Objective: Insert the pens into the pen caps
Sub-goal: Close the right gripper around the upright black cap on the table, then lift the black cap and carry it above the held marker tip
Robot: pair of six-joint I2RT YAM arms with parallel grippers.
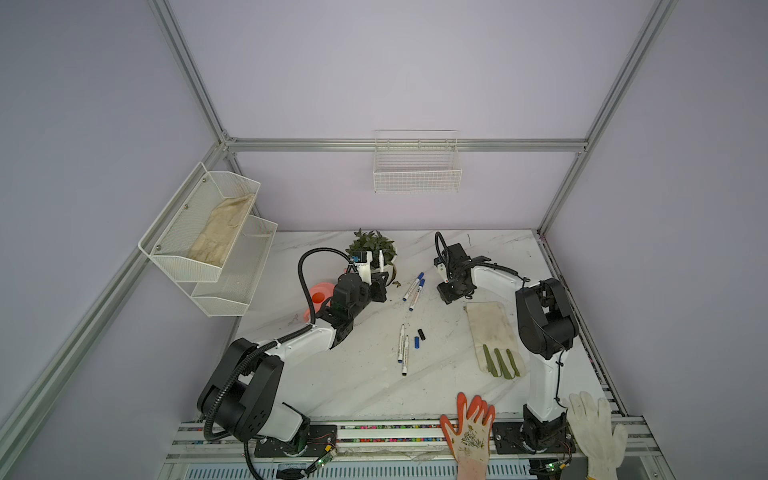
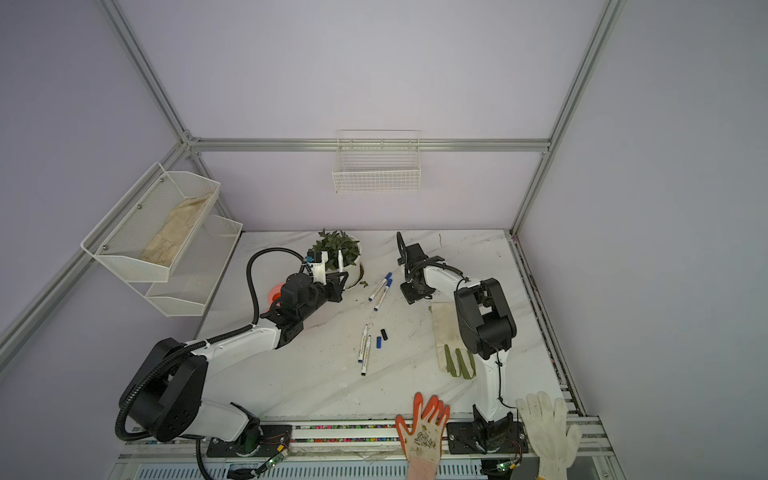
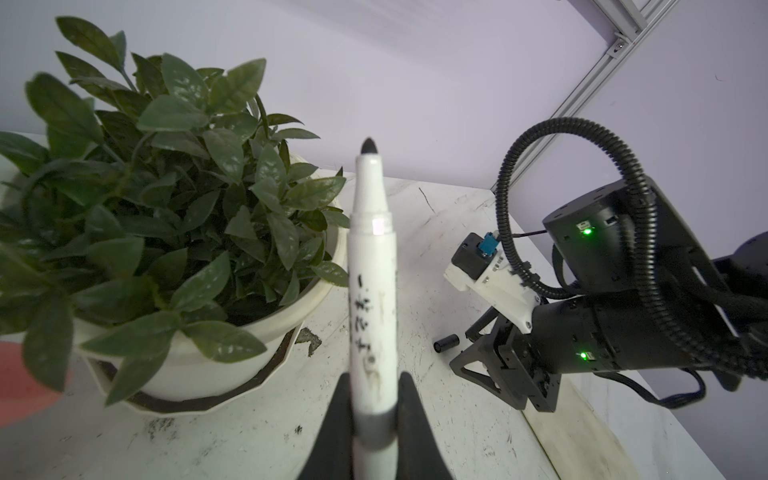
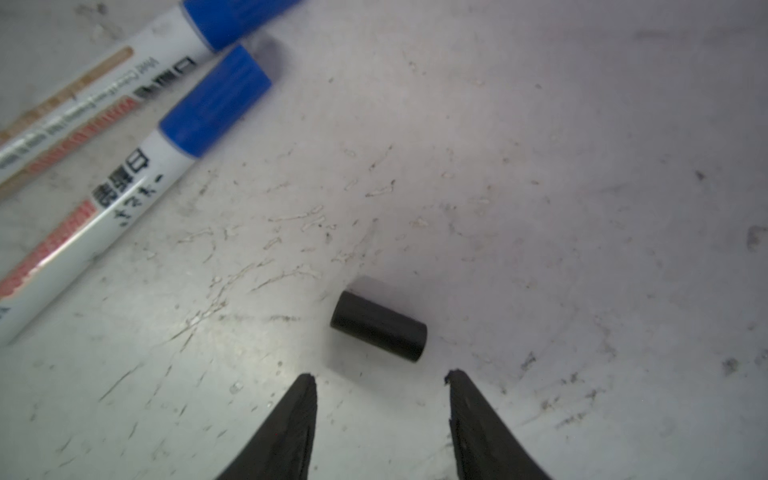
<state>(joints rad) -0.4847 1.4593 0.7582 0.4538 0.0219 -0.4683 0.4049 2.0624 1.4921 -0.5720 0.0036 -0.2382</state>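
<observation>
1. Two uncapped white pens [image 1: 401, 345] lie side by side nearest, with a blue cap [image 1: 416, 341] and a black cap [image 1: 423, 334] just beside them.
2. Farther back, two blue-capped pens [image 1: 417, 296] lie together.
3. The right gripper [image 4: 380, 376] has its jaws apart, just short of another black cap [image 4: 378, 326].
4. The left gripper [image 3: 374, 382] clamps a black-tipped pen [image 3: 372, 270] upright by the plant [image 3: 166, 187].

Uncapped black-tipped pen [image 3: 372, 291] stands seemingly upright; black cap [image 4: 379, 326] lies sideways.
</observation>
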